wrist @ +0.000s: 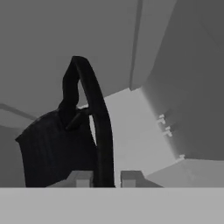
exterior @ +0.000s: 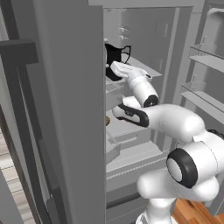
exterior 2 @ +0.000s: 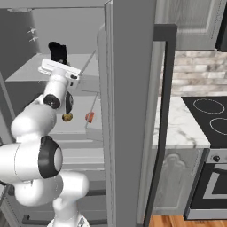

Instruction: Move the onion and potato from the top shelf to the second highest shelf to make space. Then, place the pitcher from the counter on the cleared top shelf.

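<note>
the gripper [wrist: 103, 178] is clamped on the loop handle of the pitcher [wrist: 57, 148], which sits just ahead of it over the top shelf [wrist: 131, 131]. gripped by the handle alone, the pitcher may swing or tip on release.

The white arm reaches into the open fridge, its hand at the black pitcher [exterior 2: 57, 52] on the top shelf [exterior 2: 84, 62], with potato [exterior 2: 67, 117] and onion [exterior 2: 90, 117] lying side by side on the second highest shelf [exterior 2: 80, 126].

No legible text or labels.
</note>
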Robot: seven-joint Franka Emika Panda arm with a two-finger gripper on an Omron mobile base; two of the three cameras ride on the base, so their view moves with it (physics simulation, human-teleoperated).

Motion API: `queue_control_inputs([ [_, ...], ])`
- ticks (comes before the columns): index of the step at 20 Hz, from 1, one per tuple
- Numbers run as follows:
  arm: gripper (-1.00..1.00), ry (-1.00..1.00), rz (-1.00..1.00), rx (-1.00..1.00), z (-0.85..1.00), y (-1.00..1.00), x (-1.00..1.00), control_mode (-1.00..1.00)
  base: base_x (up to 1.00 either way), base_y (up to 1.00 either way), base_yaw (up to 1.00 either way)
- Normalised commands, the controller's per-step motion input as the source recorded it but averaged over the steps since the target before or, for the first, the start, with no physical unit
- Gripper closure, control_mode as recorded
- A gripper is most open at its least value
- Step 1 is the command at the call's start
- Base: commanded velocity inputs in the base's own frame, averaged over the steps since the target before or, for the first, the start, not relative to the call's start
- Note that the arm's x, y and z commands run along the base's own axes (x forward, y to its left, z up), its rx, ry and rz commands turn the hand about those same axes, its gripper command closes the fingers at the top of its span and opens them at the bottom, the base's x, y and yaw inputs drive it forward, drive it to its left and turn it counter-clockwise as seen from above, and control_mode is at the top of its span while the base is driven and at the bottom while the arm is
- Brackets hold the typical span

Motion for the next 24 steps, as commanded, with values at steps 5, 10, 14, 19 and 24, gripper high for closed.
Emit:
queue_control_inputs([
  [5,1.0,-0.06,0.0,-0.02,-0.81,0.21,0.48,-1.0,0.0,0.0,0.0],
  [10,1.0,-0.06,0.0,-0.05,-0.73,0.36,0.58,-1.0,0.0,0.0,0.0],
  [14,1.0,-0.06,0.0,-0.07,-0.66,0.47,0.62,-1.0,0.0,0.0,0.0],
  [19,-1.0,-0.08,0.0,-0.06,-0.67,0.41,0.52,-1.0,0.0,0.0,0.0],
  [24,-1.0,-0.1,0.0,-0.02,-0.63,0.07,0.12,-1.0,0.0,0.0,0.0],
])
